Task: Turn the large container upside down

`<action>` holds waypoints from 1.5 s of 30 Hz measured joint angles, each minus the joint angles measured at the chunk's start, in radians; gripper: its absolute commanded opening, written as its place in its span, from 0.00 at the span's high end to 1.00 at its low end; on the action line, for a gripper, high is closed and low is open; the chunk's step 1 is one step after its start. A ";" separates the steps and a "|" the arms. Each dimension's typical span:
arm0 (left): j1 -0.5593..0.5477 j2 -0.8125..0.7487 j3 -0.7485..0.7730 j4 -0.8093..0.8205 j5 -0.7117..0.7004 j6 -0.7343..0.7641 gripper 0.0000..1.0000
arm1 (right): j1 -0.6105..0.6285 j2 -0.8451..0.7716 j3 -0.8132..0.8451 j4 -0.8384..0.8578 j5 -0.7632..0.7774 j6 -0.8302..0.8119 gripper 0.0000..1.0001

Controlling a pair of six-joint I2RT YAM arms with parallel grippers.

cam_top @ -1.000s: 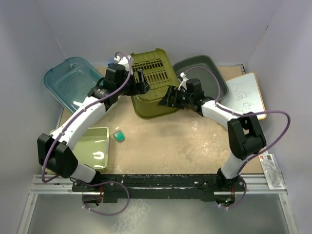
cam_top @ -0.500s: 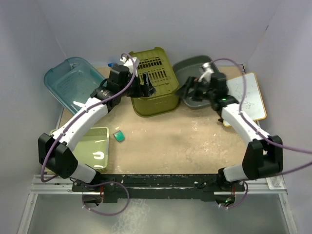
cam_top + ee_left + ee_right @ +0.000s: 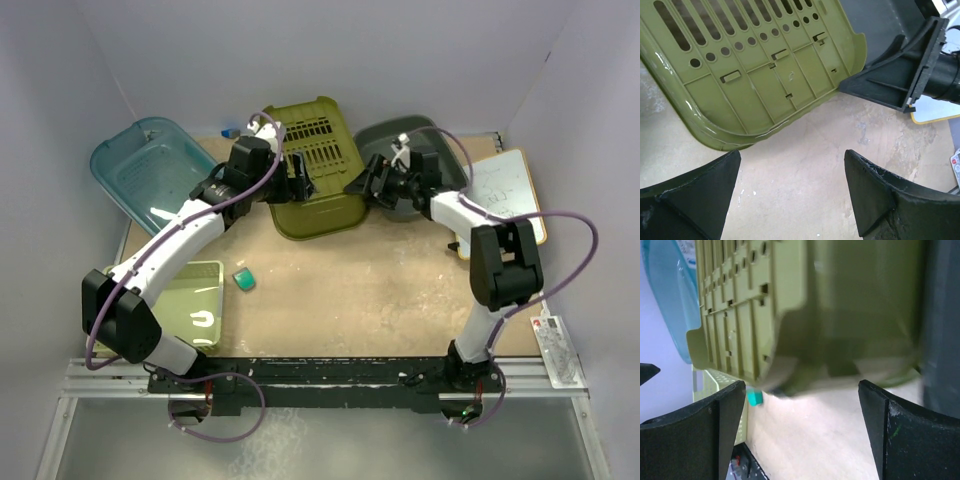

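Observation:
The large olive-green slotted container [image 3: 318, 170] lies at the back middle of the table with its ribbed, slotted base facing up. In the left wrist view its base [image 3: 755, 65] fills the upper left. My left gripper [image 3: 299, 182] is open and empty at the container's left front edge, over bare table [image 3: 792, 195]. My right gripper [image 3: 361, 187] is open and empty, just off the container's right side. The right wrist view shows the container's wall [image 3: 840, 305], blurred, above the open right gripper [image 3: 802, 432].
A dark grey tub [image 3: 425, 145] sits right of the olive container. A blue-green tub [image 3: 145, 170] is at the back left. A pale green tray [image 3: 195, 295] and a small teal block [image 3: 243, 278] lie front left. A whiteboard [image 3: 508, 195] lies at the right.
My right arm swung away toward the grey tub, then came back to the olive container's right side. My left gripper barely moved, staying at the container's edge.

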 measured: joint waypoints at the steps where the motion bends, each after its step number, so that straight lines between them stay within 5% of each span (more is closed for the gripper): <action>1: 0.000 0.000 0.000 -0.007 -0.005 0.002 0.18 | 0.019 0.026 0.022 0.005 -0.012 0.011 0.04; 11: 0.000 -0.002 0.005 -0.027 -0.025 0.021 0.18 | 0.152 0.024 0.128 -0.035 -0.089 -0.049 0.03; 18: 0.000 -0.002 0.010 -0.028 -0.025 0.037 0.18 | 0.103 -0.068 0.230 -0.282 0.248 -0.230 0.04; 28: 0.000 -0.013 0.013 -0.028 -0.025 0.043 0.18 | 0.110 0.063 0.402 -0.492 0.645 -0.414 0.20; 35: 0.000 -0.013 0.013 -0.028 -0.024 0.043 0.18 | 0.132 0.231 0.546 -0.583 0.729 -0.500 0.36; 45: 0.000 -0.026 0.013 -0.026 -0.024 0.043 0.18 | 0.170 0.358 0.585 -0.608 0.758 -0.554 0.71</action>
